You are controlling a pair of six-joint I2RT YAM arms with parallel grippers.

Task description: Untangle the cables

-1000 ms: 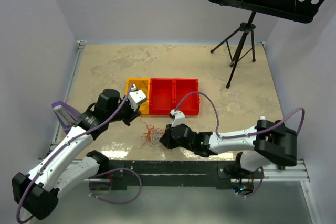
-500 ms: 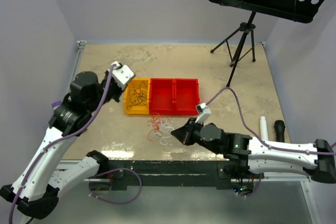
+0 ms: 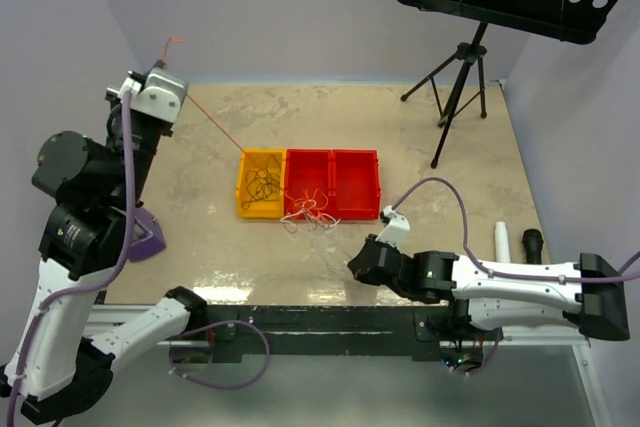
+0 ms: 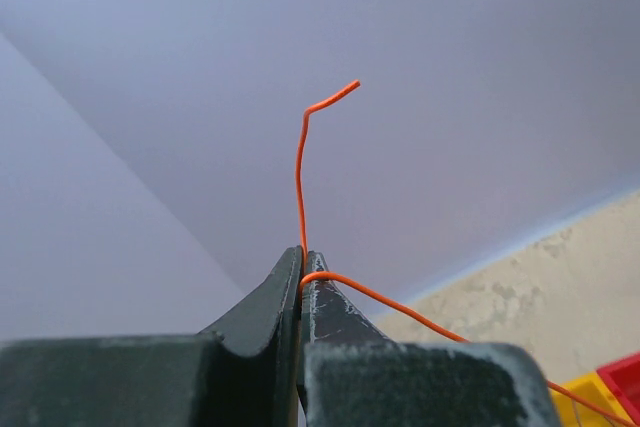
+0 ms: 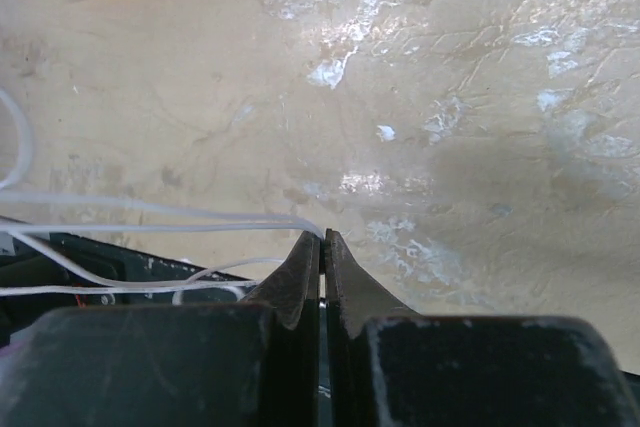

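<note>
My left gripper (image 3: 166, 65) is raised high at the back left and is shut on an orange-red cable (image 4: 298, 177). The cable's free end sticks up past the tips. The rest runs taut (image 3: 215, 125) down over the yellow bin (image 3: 243, 209) to a small tangle of orange-red and white cables (image 3: 308, 212) at the bins' front edge. Black cables (image 3: 262, 184) lie coiled in the yellow bin. My right gripper (image 3: 353, 265) is low over the table near the front edge, shut on thin white cables (image 5: 241, 216) that lead left to the tangle.
Two red bins (image 3: 332, 159) stand beside the yellow one. A music stand on a tripod (image 3: 458, 87) is at the back right. A white cylinder (image 3: 504, 240) and a black one (image 3: 531, 244) lie at the right edge.
My left gripper rose and swung to the back left, pulling the orange-red cable taut. The tangle was dragged back against the bins. My right gripper stayed low, shifting slightly.
</note>
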